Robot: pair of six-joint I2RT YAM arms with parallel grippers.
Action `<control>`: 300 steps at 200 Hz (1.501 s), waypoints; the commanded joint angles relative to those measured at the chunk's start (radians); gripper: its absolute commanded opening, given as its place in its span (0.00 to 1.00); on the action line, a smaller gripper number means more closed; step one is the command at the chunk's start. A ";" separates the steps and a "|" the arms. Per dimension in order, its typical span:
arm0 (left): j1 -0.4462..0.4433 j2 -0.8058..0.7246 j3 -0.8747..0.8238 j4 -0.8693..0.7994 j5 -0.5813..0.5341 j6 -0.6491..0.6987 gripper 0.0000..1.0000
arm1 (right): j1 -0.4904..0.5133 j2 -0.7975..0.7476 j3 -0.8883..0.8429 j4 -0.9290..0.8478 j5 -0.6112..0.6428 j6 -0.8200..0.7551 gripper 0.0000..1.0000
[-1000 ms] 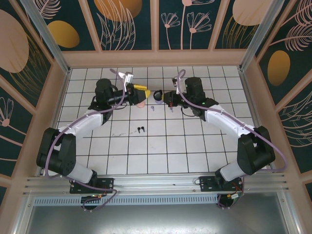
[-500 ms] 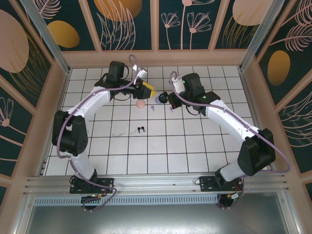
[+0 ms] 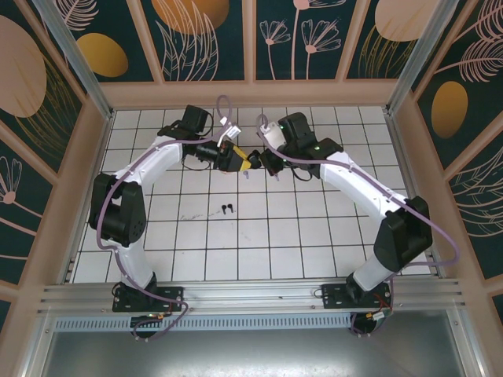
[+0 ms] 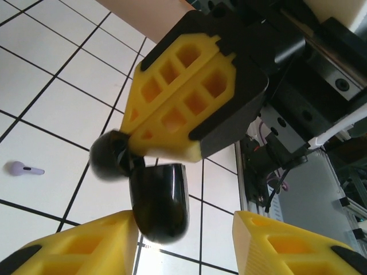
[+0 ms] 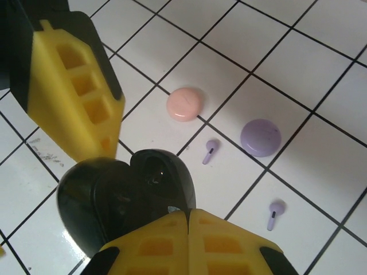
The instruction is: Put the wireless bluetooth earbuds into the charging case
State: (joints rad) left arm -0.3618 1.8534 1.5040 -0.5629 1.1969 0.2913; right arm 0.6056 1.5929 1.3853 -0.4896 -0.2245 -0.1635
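light: bright, even, from overhead
shadows: soft, faint, lying on the white table (image 3: 314,236)
glare: highlights on the glossy black case (image 5: 114,200)
blur: near yellow fingers (image 4: 74,246) soft in both wrist views

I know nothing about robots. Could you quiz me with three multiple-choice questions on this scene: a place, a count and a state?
1. Where do the black earbuds lie? A in a pink case; B on the table; C on the wall.
2. How many lilac earbuds lie on the tiles? A two; B none; C five.
3. The right tool is: A wide open; B shut on the black charging case; C lying flat.
Answers: B, they sit on bare tiles; A, two lie near the lilac case; B, it pinches the case.
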 commanded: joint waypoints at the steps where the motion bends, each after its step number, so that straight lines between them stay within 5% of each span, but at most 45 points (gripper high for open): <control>1: -0.011 0.015 0.010 -0.041 0.049 0.052 0.47 | 0.021 0.025 0.056 -0.037 0.015 -0.028 0.00; 156: -0.011 0.049 0.045 -0.062 0.036 0.082 0.36 | 0.043 0.030 0.083 -0.042 0.011 -0.024 0.00; 223: -0.011 0.043 0.030 -0.042 0.053 0.075 0.00 | 0.040 0.021 0.091 -0.021 0.044 -0.007 0.00; 235: -0.012 0.032 0.018 -0.018 0.056 0.065 0.00 | 0.031 0.004 0.095 -0.011 0.043 0.010 0.13; 251: -0.010 0.001 -0.031 0.092 0.044 -0.010 0.00 | 0.013 -0.034 0.089 -0.002 0.025 0.043 0.32; 266: 0.000 -0.066 -0.144 0.360 0.015 -0.201 0.00 | -0.002 -0.090 0.057 0.012 -0.005 0.081 0.43; 300: 0.059 -0.212 -0.346 0.852 -0.111 -0.520 0.00 | -0.008 -0.234 -0.084 0.053 -0.039 0.189 0.49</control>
State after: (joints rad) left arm -0.3496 1.7546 1.2392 -0.1368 1.1614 0.0391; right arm 0.5980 1.4799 1.3800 -0.4877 -0.2123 -0.0719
